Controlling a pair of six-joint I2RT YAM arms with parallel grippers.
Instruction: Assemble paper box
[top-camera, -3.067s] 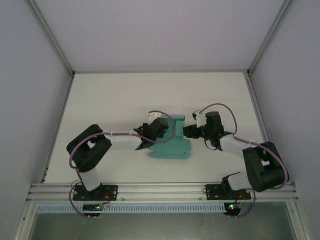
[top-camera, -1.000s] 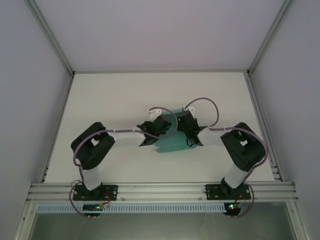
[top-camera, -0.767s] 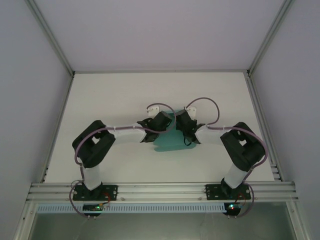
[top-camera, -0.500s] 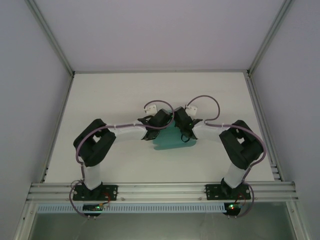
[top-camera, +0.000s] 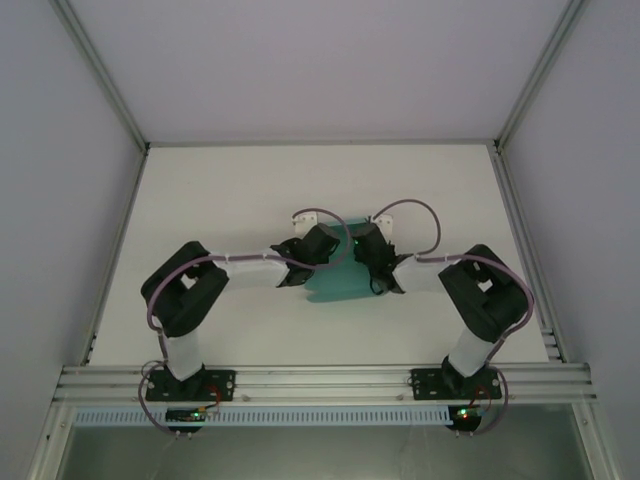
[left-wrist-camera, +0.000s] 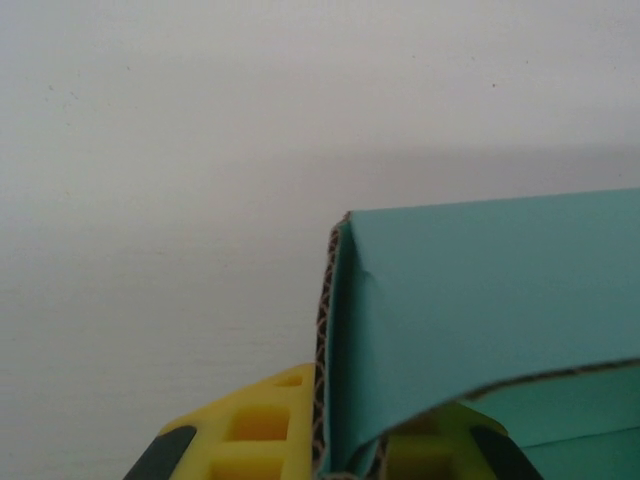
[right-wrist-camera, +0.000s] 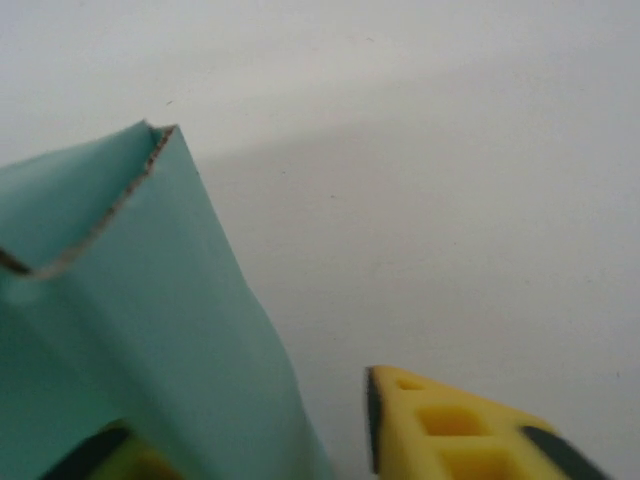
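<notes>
In the top view the left arm (top-camera: 250, 270) reaches in from 8 o'clock to the middle of the white table (top-camera: 230, 200). Its wrist covers the left part of the paper box (top-camera: 340, 288) of thin teal card, so the fingertips cannot be made out there. In the left wrist view the left gripper (left-wrist-camera: 350, 440) is clamped on a folded wall of the box. The card, with its brown corrugated edge, stands between the two yellow fingers (left-wrist-camera: 275, 400), which the frame cuts off at 6 o'clock.

The box is at the table's centre, between both wrists, and its near part, a middle strip and its far edge are free to see. I cannot tell whether it rests flat or is lifted.

The right arm (top-camera: 430, 270) comes in from 4 o'clock. In the right wrist view the right gripper (right-wrist-camera: 250, 430) has its jaws apart. One finger stands free at 5 o'clock, with bare table between it and the card. The other is mostly hidden behind the teal flap at 7 o'clock.
</notes>
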